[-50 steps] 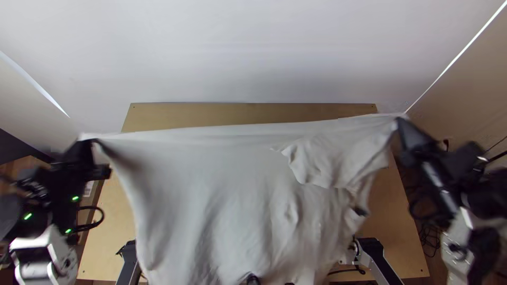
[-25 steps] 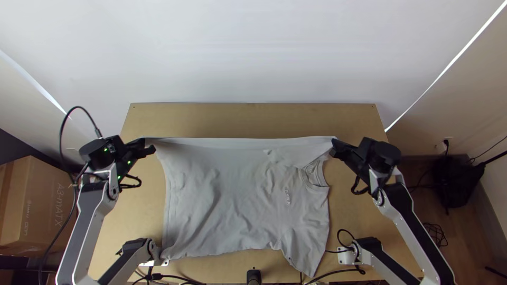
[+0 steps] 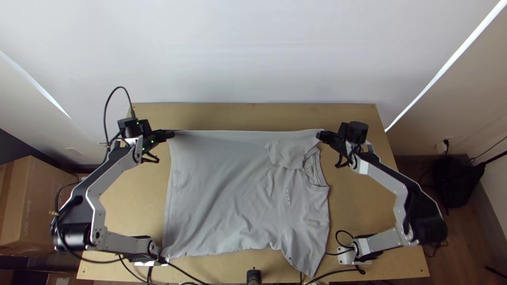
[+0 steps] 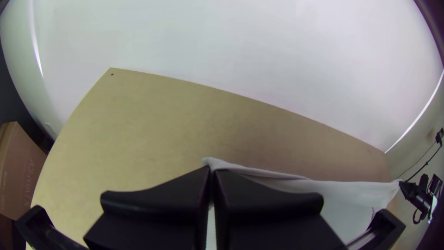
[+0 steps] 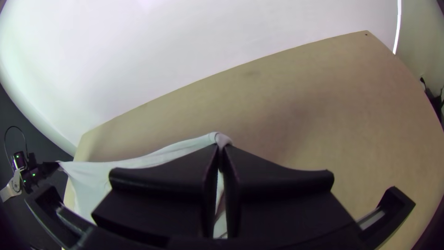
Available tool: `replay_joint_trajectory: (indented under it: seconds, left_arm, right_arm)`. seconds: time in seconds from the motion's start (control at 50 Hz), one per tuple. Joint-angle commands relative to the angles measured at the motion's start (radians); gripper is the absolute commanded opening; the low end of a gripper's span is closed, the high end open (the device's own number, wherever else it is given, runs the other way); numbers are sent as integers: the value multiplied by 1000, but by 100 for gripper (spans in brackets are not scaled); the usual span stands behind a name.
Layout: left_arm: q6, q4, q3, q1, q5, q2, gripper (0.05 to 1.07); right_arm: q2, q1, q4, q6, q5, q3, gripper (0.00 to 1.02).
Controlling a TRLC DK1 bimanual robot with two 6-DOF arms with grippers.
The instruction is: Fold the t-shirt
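There is one t-shirt [image 3: 232, 200] and there are two hands, one on each arm, over one light wooden tabletop [image 3: 367, 211]. The t-shirt lies sideways, mostly spread on the tabletop, its collar [image 3: 316, 171] toward the right arm's side and its hem [image 3: 168, 211] toward the left's. One sleeve [image 3: 306, 261] points to the near edge; by the collar, a loose flap of cloth [image 3: 286, 154] lies over the front.

The left hand [image 3: 172, 134] is closed on the far corner at the hem end; in its wrist view, the left hand [image 4: 212, 170] has its two fingers pressed together with cloth poking out beyond the tips. The right hand [image 3: 320, 135] is closed on the far edge near the collar; its wrist view shows the same pinch. The t-shirt's far edge runs nearly straight between the two hands, and the body extends from there toward the arms' bases.
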Motion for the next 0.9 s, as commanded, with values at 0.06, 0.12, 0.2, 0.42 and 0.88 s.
replay_joint_trajectory:
  seconds: [0.06,0.12,0.2,0.42,0.88]
  left_arm:
    - [22,-20,143,5,-23,137,8]
    - [28,-29,188,7,-21,183,8]
    - [37,-33,244,5,-21,239,8]
    - [34,-92,435,-12,-21,384,8]
    - [15,-217,700,-50,-20,558,8]
  right_arm:
    - [143,-36,30,-19,23,134,2]
    - [189,-38,38,-19,23,171,2]
    - [240,-39,39,-19,23,219,2]
    - [361,-70,31,-19,30,372,2]
    - [519,-119,-84,-5,56,608,2]
